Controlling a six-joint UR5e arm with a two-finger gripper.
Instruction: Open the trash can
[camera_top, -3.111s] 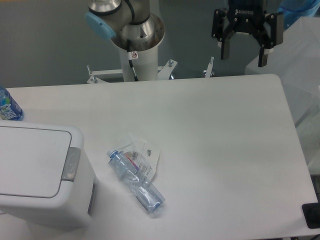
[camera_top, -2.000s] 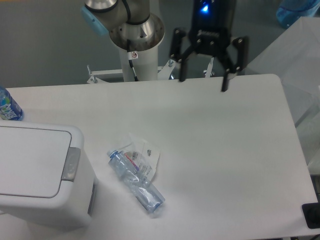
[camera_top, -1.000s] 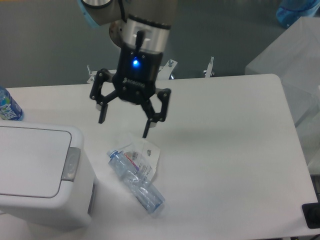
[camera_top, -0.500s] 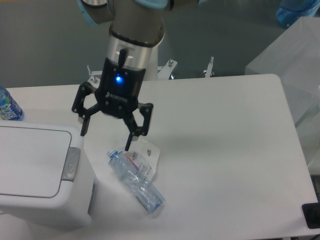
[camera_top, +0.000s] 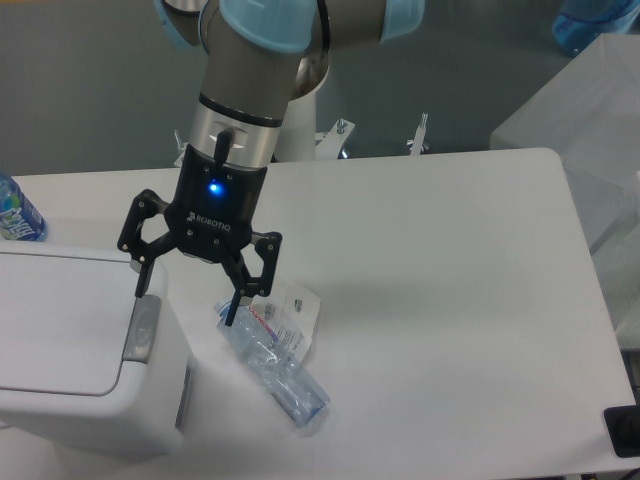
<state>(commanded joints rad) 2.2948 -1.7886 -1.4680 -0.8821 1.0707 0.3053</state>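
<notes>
The trash can (camera_top: 75, 345) is a boxy white bin at the lower left with its flat lid shut. Its grey push-button strip (camera_top: 142, 327) lies along the right rim. My gripper (camera_top: 185, 306) is open and empty, fingers pointing down. Its left fingertip (camera_top: 138, 285) hangs just above the top end of the button strip. Its right fingertip (camera_top: 233, 313) hangs over the table beside the bin, close to the crushed bottle. I cannot tell whether the left fingertip touches the rim.
A crushed clear plastic bottle (camera_top: 275, 360) with a torn label lies on the white table (camera_top: 450, 300) right of the bin. A blue-labelled bottle (camera_top: 18, 214) stands at the far left edge. The arm's base (camera_top: 290, 110) stands behind the table.
The gripper has swept from the back right of the table across to the left and down, and now hangs open over the bin's right rim. The lid has stayed shut.
</notes>
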